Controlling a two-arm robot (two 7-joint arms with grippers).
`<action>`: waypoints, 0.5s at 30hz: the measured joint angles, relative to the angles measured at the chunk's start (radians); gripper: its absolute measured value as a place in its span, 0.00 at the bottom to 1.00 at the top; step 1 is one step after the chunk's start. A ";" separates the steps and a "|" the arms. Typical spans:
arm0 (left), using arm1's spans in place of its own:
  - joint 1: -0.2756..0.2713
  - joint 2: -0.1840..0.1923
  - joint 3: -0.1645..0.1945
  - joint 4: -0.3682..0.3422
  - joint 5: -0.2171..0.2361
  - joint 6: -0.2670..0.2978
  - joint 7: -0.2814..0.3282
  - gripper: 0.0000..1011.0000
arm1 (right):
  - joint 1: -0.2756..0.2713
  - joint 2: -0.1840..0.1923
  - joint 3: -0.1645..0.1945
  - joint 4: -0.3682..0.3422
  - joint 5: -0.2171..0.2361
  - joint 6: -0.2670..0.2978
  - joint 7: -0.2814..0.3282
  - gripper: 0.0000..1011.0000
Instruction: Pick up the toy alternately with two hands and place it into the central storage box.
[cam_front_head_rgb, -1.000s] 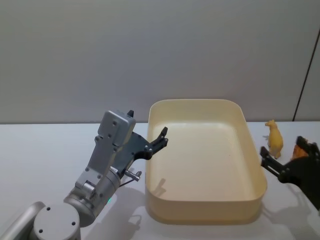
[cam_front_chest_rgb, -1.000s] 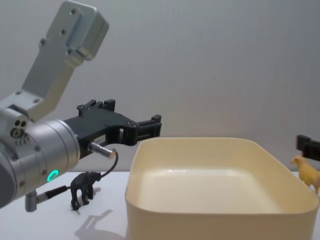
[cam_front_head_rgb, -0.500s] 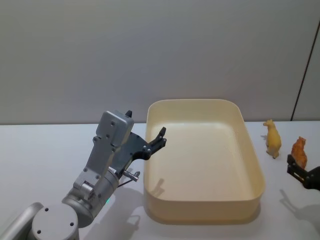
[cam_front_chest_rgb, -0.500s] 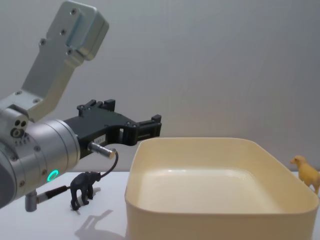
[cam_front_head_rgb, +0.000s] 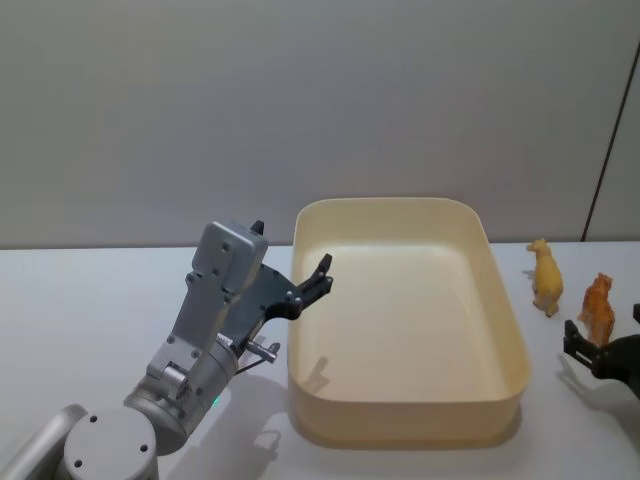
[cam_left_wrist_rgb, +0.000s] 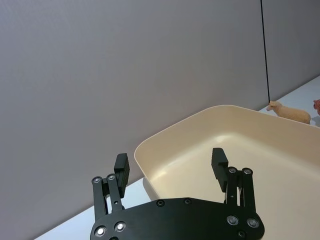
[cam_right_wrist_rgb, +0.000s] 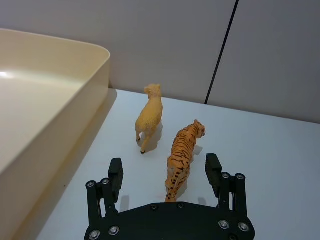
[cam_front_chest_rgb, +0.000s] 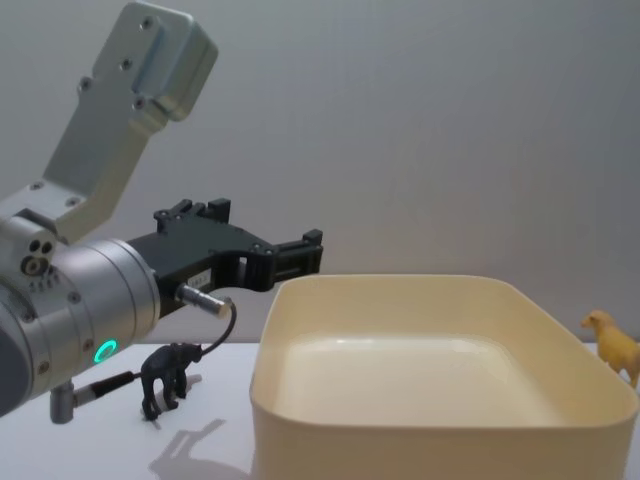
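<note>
Right gripper (cam_right_wrist_rgb: 164, 165) is low over the desk (cam_front_head_rgb: 90, 300) on the right side of the cream-yellow storage box (cam_front_head_rgb: 410, 425), and its black fingers are spread wide. The striped tiger figure (cam_right_wrist_rgb: 182, 157) stands upright on the desk with its hindquarters between those two fingers, head pointing away from the gripper, and there is a visible gap on both sides, so nothing is pinched. Just beside the tiger, on the side nearer the box, a yellow sheep figure (cam_right_wrist_rgb: 150, 117) stands on its own feet, facing the same way and a little farther from the gripper; the two animals are close but not touching. Both stand outside the box, near its right wall. Over on the other side, the left gripper (cam_left_wrist_rgb: 170, 161) hangs in the air by the box's left rim, on the silver arm (cam_front_chest_rgb: 75, 300) with its green ring light glowing, and it points in across the box. Its fingers are spread as well, with nothing between them. In the chest view a black elephant figure (cam_front_chest_rgb: 168, 375) stands on the desk below that arm, left of the box and apart from its wall. The box itself sits square in the middle of the desk, between the two arms.
</note>
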 joint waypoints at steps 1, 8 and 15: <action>0.000 0.000 0.000 0.000 0.000 0.000 0.000 0.99 | 0.018 -0.010 -0.005 0.027 -0.010 0.003 0.002 0.99; 0.000 0.000 0.000 0.000 0.000 0.000 0.000 0.99 | 0.089 -0.047 -0.022 0.134 -0.055 0.002 0.002 0.99; 0.000 0.000 0.000 0.000 0.000 0.000 0.000 0.99 | 0.146 -0.076 -0.034 0.225 -0.095 -0.018 -0.011 0.93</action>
